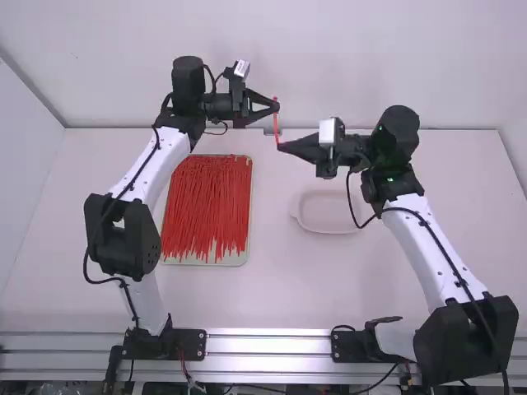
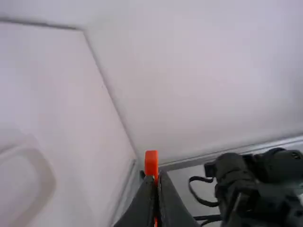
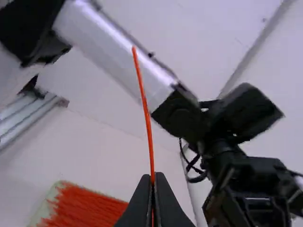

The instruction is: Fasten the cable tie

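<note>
The cable tie [image 1: 277,126] hangs in the air above the far middle of the bench [image 1: 280,288], stretched roughly level between the two grippers and touching nothing else. The left gripper [image 1: 275,104] is closed tight on its far end; in the left wrist view the fingers [image 2: 163,198] meet with the tie's orange tip [image 2: 151,163] poking out past them. The right gripper [image 1: 281,146] is pinched on the near end, and in the right wrist view the thin strap [image 3: 144,109] rises in a slight curve from between its closed fingers [image 3: 163,201].

Below and to the left, near the bench's left side, a flat tray [image 1: 206,262] carries a dense heap of spare ties [image 1: 207,206] of the same red-orange. The left arm [image 1: 148,177] runs just beside the tray's left rim. A shallow pale dish [image 1: 329,228] sits right of the bench's middle, under the right arm's wrist [image 1: 362,152], which crosses above the dish's far rim.
</note>
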`<action>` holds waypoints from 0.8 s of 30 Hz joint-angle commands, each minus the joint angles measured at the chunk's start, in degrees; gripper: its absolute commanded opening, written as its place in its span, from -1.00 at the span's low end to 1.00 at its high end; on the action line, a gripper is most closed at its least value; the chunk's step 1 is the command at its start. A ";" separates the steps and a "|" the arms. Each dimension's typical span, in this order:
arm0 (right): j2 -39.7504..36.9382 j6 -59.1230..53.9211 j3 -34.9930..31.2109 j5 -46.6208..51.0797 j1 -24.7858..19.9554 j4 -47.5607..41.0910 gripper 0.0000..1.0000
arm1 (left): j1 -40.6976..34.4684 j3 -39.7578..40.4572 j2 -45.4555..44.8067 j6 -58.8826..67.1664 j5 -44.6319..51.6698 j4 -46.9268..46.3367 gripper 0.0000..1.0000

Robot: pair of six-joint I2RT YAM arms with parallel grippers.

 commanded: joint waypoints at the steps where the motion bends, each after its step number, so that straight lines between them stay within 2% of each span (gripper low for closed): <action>1: 0.20 27.06 1.16 6.71 0.22 4.11 -1.00 | -0.15 1.60 -0.13 6.01 0.63 2.75 -0.96; 4: -0.09 39.60 1.20 7.58 -0.66 11.08 -1.00 | -0.13 1.60 -0.13 10.19 1.79 12.17 -0.96; 10: -0.09 58.93 2.32 7.37 -0.92 10.91 -1.00 | -0.15 1.60 -0.13 14.99 2.49 23.56 -0.96; 16: -0.17 60.63 2.95 6.97 -0.92 3.61 -1.00 | -0.13 1.60 -0.13 22.51 7.98 27.61 -0.96; 24: -0.17 60.39 2.89 6.97 0.15 -3.98 -1.00 | -0.20 1.60 -0.13 32.02 10.19 23.08 -0.96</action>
